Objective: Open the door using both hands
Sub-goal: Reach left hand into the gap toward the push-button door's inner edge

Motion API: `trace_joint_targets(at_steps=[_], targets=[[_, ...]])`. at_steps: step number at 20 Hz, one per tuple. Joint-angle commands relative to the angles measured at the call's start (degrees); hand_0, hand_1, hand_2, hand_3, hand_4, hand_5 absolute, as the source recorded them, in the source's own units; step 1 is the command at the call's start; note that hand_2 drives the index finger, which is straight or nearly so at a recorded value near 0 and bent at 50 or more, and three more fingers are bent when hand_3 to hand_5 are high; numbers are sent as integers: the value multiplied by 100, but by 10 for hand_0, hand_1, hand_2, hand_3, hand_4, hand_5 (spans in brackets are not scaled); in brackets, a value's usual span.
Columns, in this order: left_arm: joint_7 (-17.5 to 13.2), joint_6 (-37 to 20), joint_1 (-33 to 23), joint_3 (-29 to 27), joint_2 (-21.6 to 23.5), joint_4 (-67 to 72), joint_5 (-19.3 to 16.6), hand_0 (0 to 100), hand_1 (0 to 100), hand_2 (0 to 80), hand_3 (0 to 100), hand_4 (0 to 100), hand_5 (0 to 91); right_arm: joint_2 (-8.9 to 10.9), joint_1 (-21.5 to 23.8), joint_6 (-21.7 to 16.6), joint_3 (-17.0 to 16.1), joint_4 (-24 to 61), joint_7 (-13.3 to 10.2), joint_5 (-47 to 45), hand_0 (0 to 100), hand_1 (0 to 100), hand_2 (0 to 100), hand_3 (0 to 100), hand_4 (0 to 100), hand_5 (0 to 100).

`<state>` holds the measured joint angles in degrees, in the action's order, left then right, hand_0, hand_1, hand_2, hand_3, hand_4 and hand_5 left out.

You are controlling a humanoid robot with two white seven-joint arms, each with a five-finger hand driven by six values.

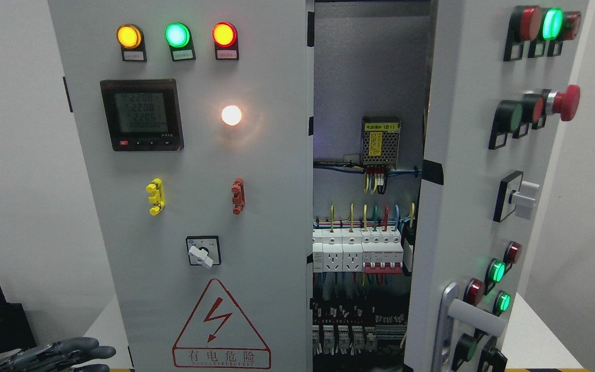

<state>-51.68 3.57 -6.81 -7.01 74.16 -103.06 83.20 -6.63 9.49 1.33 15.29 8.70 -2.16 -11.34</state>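
The right-hand grey sheet-metal cabinet door (463, 170), studded with coloured indicator lamps and push-buttons, stood swung partly outward at 3 o'clock in the head view, its white bar handle (475, 316) projecting at 5 o'clock. The left-hand grey door (256, 217), carrying a black digital meter (141, 114) and a red-bordered triangular shock-warning sign (221, 326), looked shut at centre-left. Between them a narrow gap exposed the cabinet interior (367, 206), with white circuit breakers (357, 250) and coloured wiring.

The left robot hand (52, 356), dark grey and fingered, lay low at 7 o'clock, well apart from both doors, its fingers loosely spread and holding nothing. The right robot hand was not in view.

Judged hazards: a reach through the gap could snag the live wiring; a push on the open door's face could press the protruding red mushroom button (566, 102) or turn the white rotary switch (522, 199); a grip on the door's free edge could slip.

Open room appeared beyond the swung door toward 3 o'clock and over the white bench (540, 336) at 5 o'clock. A black box (3, 323) crowded 8 o'clock.
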Motion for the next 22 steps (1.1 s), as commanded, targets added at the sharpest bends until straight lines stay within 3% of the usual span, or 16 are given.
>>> trace_joint_targets(at_steps=[1,3,5,6,7,9,10,13,15,19,22], targets=[[-8,4,198,-29,538,-276,100,0,0,0,0,29,0,-5,0,-2,0,0,-4,1,0,0,0,0,0,0],[-8,12,354,181,520,-276,100,0,0,0,0,30,0,4,0,-2,0,0,-4,1,0,0,0,0,0,0],[0,12,1308,1143,424,-259,-23,0,0,0,0,31,0,-5,0,-2,0,0,-4,1,0,0,0,0,0,0],[0,21,2140,2019,345,-250,-154,0,0,0,0,31,0,-5,0,-2,0,0,-4,1,0,0,0,0,0,0],[18,12,3341,3298,249,-224,-234,0,0,0,0,31,0,-5,0,-2,0,0,-4,1,0,0,0,0,0,0],[27,12,4961,5164,283,-93,-217,0,0,0,0,30,0,-5,0,-2,0,0,-4,1,0,0,0,0,0,0],[53,12,5509,5697,231,39,-191,0,0,0,0,30,0,-5,0,-2,0,0,-4,1,0,0,0,0,0,0],[62,100,6505,6438,46,250,28,0,0,0,0,30,0,-5,0,-2,0,0,-4,1,0,0,0,0,0,0],[114,301,7243,7070,-313,583,134,0,0,0,0,30,0,-5,0,-2,0,0,-4,1,0,0,0,0,0,0],[369,776,7790,7345,-1113,1356,135,0,0,0,0,30,0,-5,0,-2,0,0,-4,1,0,0,0,0,0,0],[440,891,8343,7852,-1281,1481,292,0,0,0,0,30,0,-5,0,-2,0,0,-4,1,0,0,0,0,0,0]])
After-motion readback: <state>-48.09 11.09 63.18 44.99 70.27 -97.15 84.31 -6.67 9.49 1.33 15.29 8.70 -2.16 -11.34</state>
